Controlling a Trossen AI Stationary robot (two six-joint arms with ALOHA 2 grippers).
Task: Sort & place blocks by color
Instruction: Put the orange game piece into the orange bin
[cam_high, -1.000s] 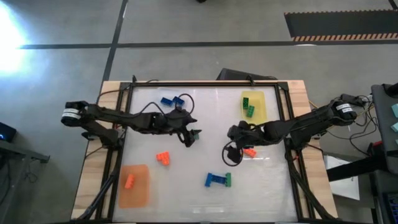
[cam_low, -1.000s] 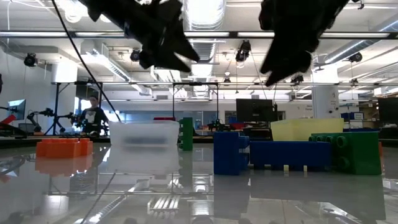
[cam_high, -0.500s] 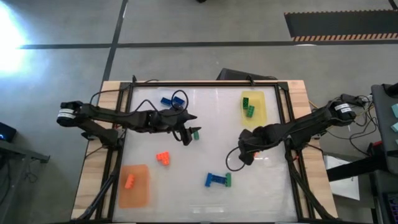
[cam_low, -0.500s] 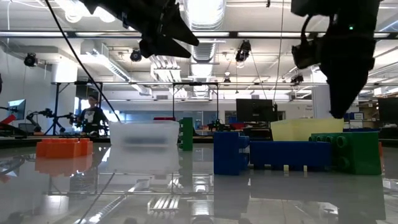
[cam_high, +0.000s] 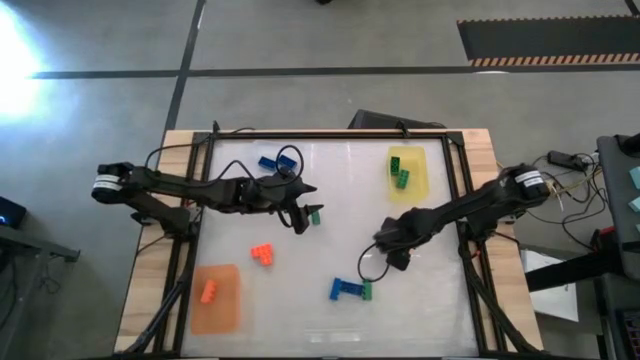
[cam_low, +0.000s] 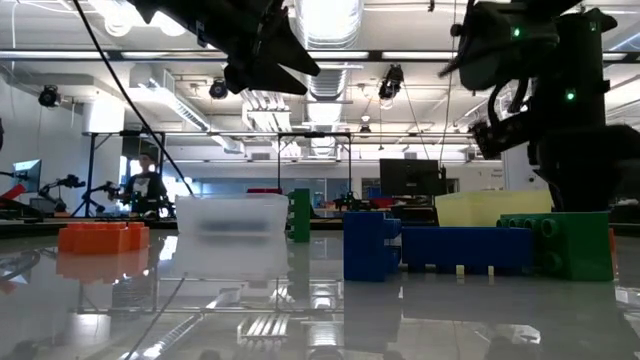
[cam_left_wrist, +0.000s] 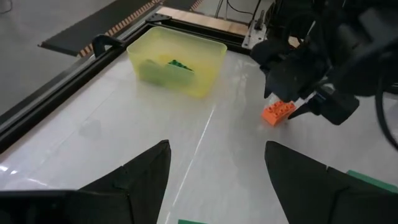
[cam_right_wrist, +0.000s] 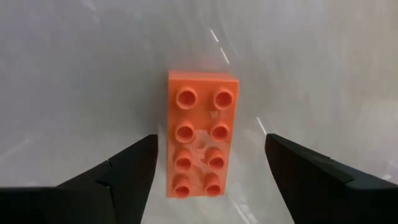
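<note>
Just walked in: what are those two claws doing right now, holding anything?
Left gripper: open, empty.
Right gripper: open over an orange block, not gripping it.

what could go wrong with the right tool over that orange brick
The right tool hangs open straddling the orange brick across its width. If it descends off-centre, a finger may land on the studs and skid the brick across the glossy table. The left tool hovers open near a green brick; both arms crowd the middle and could clash.
</note>
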